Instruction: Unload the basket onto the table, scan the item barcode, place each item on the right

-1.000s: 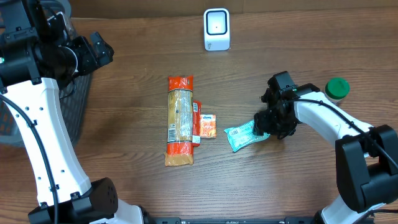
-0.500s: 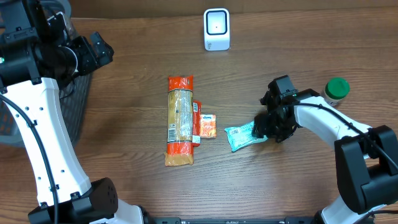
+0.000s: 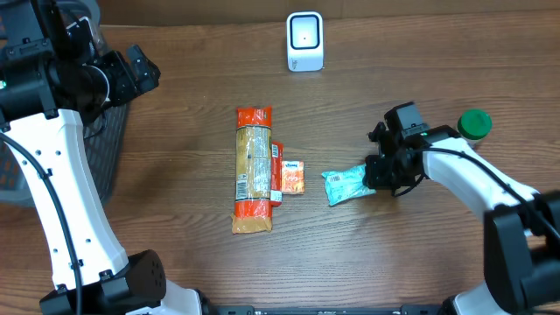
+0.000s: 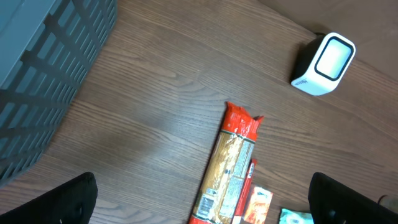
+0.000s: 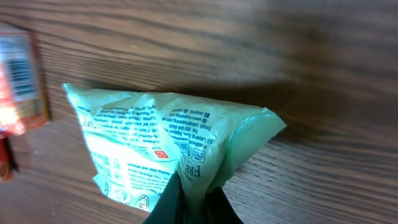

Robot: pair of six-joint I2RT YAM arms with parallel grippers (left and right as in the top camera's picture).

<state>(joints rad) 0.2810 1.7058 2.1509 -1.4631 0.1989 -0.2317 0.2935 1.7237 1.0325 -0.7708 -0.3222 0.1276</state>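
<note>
Green packet (image 3: 346, 185) sits right of centre on the tabletop (image 3: 175, 219), and my right end effector (image 3: 372, 179) has it pinched at its right-hand end. On the right wrist camera I see the two dark fingers (image 5: 166, 200) closed tight on a gathered fold of the plastic, with the packet (image 5: 155, 146) fanning out from that fold and its printed side toward the lens. I cannot tell from either view whether it is resting on the wood or raised just off it.

The white scanner (image 3: 304, 41) stands at the far edge, well apart from the packet, its window facing the overhead camera. A long orange-ended pasta bag (image 3: 254, 171) lies lengthwise in the middle, with a small orange box (image 3: 292, 177) just beside its right edge; the packet is near that box but not touching it. A green-lidded jar (image 3: 474, 125) stands past the right arm.

My left end effector (image 3: 144, 74) hangs high at the far left, above the rim of a dark mesh basket (image 3: 109, 149). Its fingers (image 4: 56, 202) are spread wide at the bottom corners of the left wrist view, with nothing between them.
</note>
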